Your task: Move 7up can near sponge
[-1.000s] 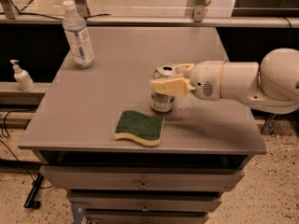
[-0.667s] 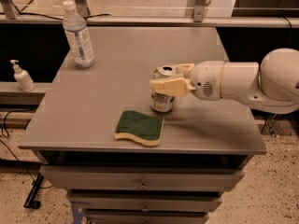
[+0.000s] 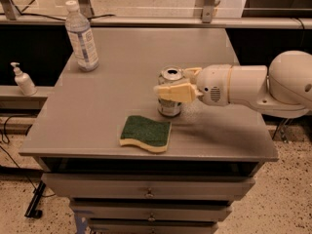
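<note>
The 7up can [image 3: 169, 106] stands upright on the grey table [image 3: 126, 57], just behind the right end of the sponge [image 3: 146, 133]. The can is silvery with a shiny pull-tab top. The sponge lies flat near the table's front edge, dark green side up over a pale yellow layer. My gripper [image 3: 170, 80] reaches in from the right and is opening around the upper part of the can, one cream finger [image 3: 174, 92] across its front and the other behind it. A narrow gap separates can and sponge.
A clear plastic water bottle [image 3: 81, 37] stands at the table's back left. A white pump bottle [image 3: 22, 80] sits on a lower ledge to the left. Drawers [image 3: 146, 191] run below the table front. My white arm [image 3: 253, 84] spans the table's right side.
</note>
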You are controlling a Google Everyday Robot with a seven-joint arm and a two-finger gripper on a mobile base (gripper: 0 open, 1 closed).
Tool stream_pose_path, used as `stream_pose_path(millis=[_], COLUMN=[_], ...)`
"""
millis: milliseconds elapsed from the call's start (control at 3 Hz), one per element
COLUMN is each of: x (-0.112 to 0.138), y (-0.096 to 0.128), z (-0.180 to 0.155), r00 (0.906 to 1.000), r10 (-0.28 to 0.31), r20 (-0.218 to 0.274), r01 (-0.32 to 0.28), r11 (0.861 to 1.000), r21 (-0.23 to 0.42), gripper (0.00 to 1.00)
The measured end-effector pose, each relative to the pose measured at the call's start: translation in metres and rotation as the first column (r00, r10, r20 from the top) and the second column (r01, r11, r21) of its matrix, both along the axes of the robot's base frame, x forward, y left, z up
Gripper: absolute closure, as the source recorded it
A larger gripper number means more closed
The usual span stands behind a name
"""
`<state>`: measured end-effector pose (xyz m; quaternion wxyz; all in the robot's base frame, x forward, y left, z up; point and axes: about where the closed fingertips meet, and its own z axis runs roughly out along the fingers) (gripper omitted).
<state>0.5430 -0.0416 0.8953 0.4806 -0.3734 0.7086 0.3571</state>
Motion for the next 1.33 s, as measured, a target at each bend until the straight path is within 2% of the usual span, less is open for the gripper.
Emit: stream_pose_path(millis=[333, 667, 1000, 1333], x=[-0.001, -0.002, -0.006, -0.013], y=[0.008, 0.003, -0.038, -0.106], z=[0.004, 0.010, 0.016, 0.023], r00=[0.9983, 0.9961, 0.9986, 0.9955], r10=[0.058, 0.087, 0.051, -0.090], r20=[0.005, 0.014, 0.015, 0.030], r01=[-0.059, -0.087, -0.051, 0.091], r11=[0.998, 0.996, 0.999, 0.995], r21=[0.015, 0.017, 0.000, -0.037], gripper=[0.00, 0.00, 0.00, 0.00])
